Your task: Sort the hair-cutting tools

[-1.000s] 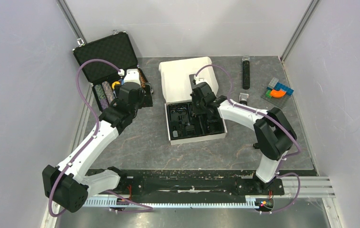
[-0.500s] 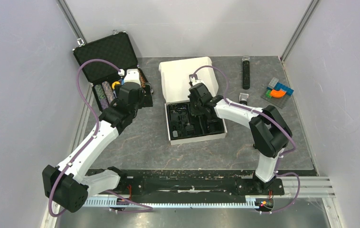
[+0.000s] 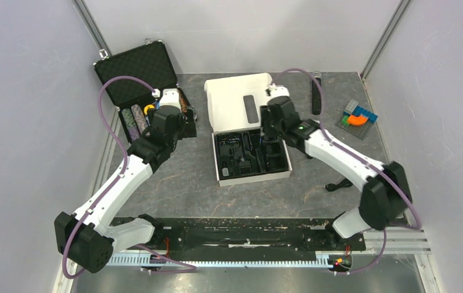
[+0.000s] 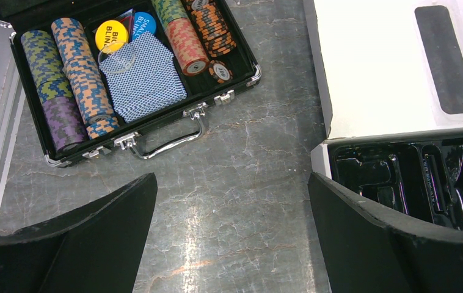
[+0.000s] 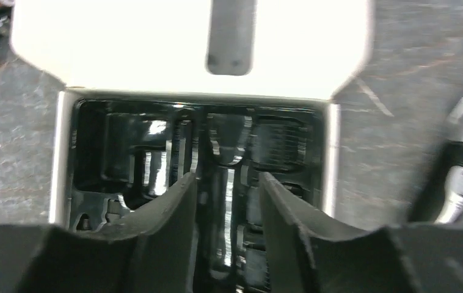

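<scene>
An open white box holds a black moulded tray with glossy black shapes in its pockets; I cannot tell the comb attachments apart from the tray. My right gripper hangs over the tray's right half. In the right wrist view, the right gripper has its jaws apart, and only the tray shows between them. The black-and-silver hair clipper lies on the table just right of the box; my right arm covers it in the top view. My left gripper is wide open over bare table left of the box.
An open black case of poker chips and cards sits at the back left. The box's white lid stands tilted back behind the tray. A thin black stick and coloured blocks are at the back right. A black cable lies front right.
My right gripper has moved from the tray's middle toward its back right and its jaws have parted. The right arm's elbow swung out to the right. The left arm has not moved.
</scene>
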`<move>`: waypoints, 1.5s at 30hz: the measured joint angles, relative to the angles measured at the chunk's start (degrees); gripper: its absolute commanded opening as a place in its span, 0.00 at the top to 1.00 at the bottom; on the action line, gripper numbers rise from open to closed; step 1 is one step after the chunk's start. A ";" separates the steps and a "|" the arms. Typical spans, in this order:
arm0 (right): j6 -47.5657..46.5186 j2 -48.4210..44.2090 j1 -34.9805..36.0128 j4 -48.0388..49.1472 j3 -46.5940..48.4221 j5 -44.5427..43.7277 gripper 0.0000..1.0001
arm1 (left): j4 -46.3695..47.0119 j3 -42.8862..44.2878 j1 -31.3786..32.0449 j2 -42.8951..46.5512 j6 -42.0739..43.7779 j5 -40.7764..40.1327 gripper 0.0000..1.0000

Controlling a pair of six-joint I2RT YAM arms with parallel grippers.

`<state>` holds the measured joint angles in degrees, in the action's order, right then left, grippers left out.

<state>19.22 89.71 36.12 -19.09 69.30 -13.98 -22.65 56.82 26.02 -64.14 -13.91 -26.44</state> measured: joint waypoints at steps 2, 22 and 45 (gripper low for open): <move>-0.15 -4.44 -2.21 -0.46 -2.34 -1.05 0.45 | -0.02 0.00 0.00 0.00 0.00 0.00 0.00; 6.23 -32.96 -28.39 -18.78 -34.47 -9.22 0.11 | -0.09 0.00 0.00 -0.76 -0.04 1.16 0.00; 17.35 -31.01 -32.98 -8.41 -45.31 -6.54 0.70 | -0.17 0.00 0.00 -0.83 -0.04 1.49 0.00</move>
<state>36.58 58.70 3.14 -27.51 23.99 -20.51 -22.83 56.82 26.02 -64.97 -13.96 -24.95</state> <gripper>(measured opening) 0.417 0.996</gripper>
